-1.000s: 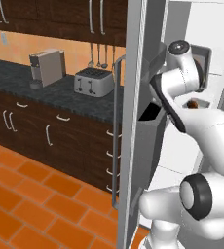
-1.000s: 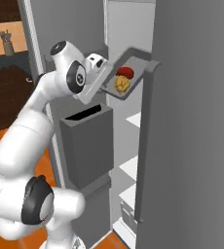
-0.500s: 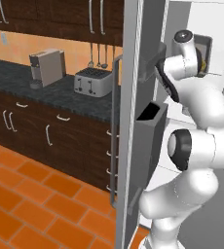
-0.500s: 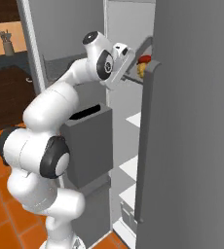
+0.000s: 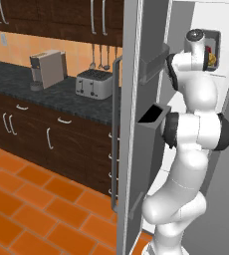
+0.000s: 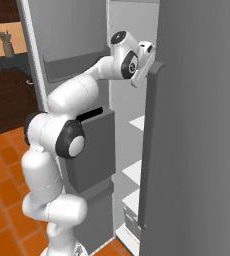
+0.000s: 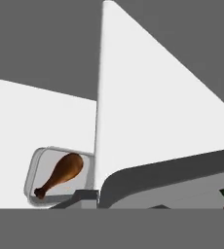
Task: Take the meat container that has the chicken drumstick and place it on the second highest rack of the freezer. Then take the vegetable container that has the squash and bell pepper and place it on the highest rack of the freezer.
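- The arm reaches high into the open freezer (image 5: 136, 60), with the vegetable container (image 5: 212, 46) raised near the top of the white interior.
- From the left base view you can see a bit of red and yellow, the bell pepper (image 5: 209, 50) and the squash (image 5: 212, 60), inside that tray beyond the wrist.
- The claw is hidden behind the wrist and the tray, so you cannot tell whether the fingers grip the tray or stand apart; judge it as likely carrying the tray, but confirm before any release.
- In the hand view, the meat container (image 7: 33, 170) already lies inside the freezer, on a shelf below the tray you carry, with the chicken drumstick (image 7: 60, 174) resting in it.
- So the first half looks done; the step in hand is seating the vegetable tray on the freezer's highest rack.
- Keep the tray level as you push inward, or the two vegetables may roll to one end.
- Watch the freezer's right door edge (image 6: 152, 145); the wrist passes just beside it in the right base view.
- Let go only once the tray's base sits flat on the rack, well inside the freezer's front edge.
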You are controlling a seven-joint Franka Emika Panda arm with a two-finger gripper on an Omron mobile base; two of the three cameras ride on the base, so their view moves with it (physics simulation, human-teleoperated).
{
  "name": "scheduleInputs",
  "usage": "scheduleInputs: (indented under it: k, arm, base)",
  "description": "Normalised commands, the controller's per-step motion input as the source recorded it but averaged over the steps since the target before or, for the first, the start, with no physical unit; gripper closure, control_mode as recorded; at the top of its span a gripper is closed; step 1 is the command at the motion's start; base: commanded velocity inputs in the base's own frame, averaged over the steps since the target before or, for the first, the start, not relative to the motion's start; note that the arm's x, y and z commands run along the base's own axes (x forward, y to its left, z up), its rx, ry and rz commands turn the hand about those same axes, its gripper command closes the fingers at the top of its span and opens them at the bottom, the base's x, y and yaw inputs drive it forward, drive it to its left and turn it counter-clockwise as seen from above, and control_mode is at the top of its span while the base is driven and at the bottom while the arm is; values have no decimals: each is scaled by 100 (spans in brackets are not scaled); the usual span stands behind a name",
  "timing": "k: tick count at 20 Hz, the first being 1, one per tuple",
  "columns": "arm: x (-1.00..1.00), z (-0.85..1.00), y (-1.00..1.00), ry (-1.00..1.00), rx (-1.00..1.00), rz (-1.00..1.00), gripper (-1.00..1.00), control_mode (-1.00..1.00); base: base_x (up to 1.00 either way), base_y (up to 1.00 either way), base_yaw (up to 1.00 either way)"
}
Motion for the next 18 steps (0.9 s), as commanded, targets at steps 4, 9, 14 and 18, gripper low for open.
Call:
scheduleInputs:
  k: [4, 9, 14, 18]
  arm:
    - [77, 0, -28, 6, 0, 2, 100, -100]
    - [20, 0, -2, -3, 0, 9, -100, -100]
    - [-67, 0, 42, -34, 0, 7, -100, -100]
    - [-84, -2, 56, -22, 0, 4, -100, -100]
  base:
    - [0, 0, 0]
    - [0, 0, 0]
    - [0, 0, 0]
    - [0, 0, 0]
